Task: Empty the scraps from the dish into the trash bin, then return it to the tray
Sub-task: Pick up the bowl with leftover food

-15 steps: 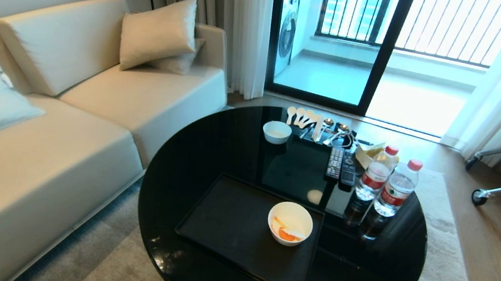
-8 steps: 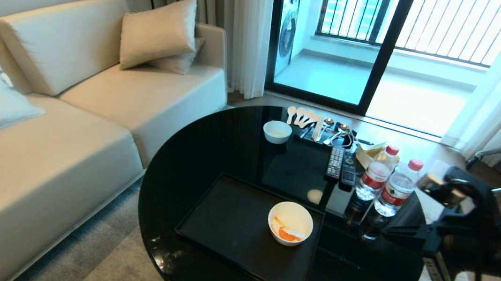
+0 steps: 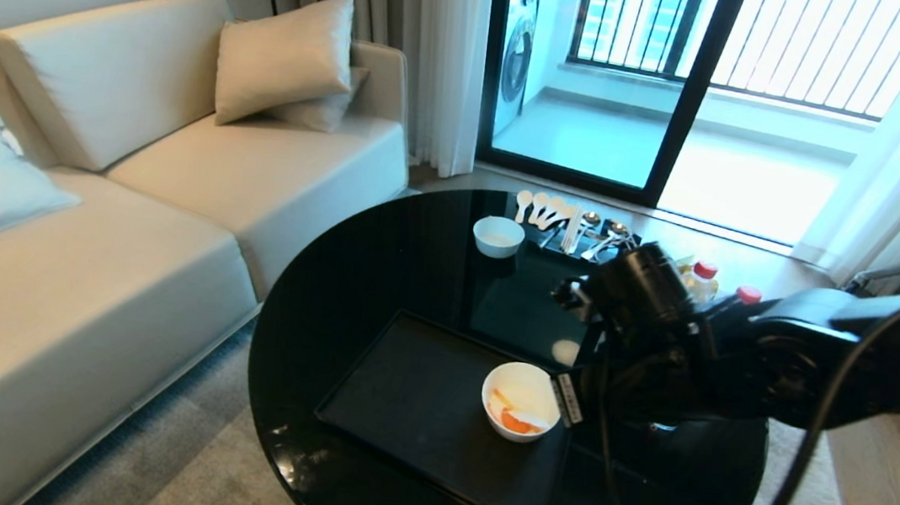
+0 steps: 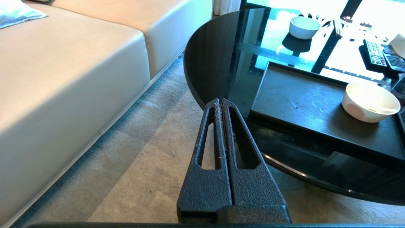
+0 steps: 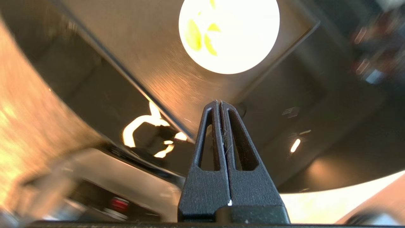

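Matte black tray (image 3: 416,401) nearest us on the round glass table (image 3: 346,274), and there in its right corner sits the dish (image 3: 521,401), cream-white, upright, the scraps (image 3: 514,417) lying orange and pale inside. Right arm reaches in from the right, over the table, just beside the dish. Seen from its own wrist camera the right gripper (image 5: 220,103) has its fingers pressed together, nothing between them, hanging above the tray's edge with the dish out ahead (apart from it, no contact). Left gripper (image 4: 220,100) is closed too, empty, down by the table's near rim over the carpet (image 4: 142,164). Further back: a smaller white bowl (image 3: 498,236), then a row of spoons (image 3: 544,209) at the far edge. Two red bottle caps (image 3: 725,281) peek over the arm. Sofa (image 3: 126,190) along the left.
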